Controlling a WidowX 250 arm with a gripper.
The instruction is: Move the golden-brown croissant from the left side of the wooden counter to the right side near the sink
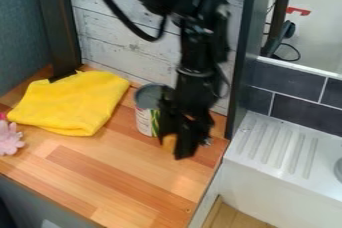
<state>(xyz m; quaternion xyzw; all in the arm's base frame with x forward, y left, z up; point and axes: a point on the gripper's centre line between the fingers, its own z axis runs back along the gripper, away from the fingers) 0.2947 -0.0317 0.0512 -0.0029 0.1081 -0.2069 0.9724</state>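
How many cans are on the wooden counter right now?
1: the can stands between the yellow cloth and the gripper, partly covered by the gripper's side. Another small one could be hidden behind the gripper; I can't rule that out.

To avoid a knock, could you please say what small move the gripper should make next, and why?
Probably a slight lift straight up, to test the grip, which is unclear: the gripper is down at the orange object, and the can close beside it makes sideways motion risky.
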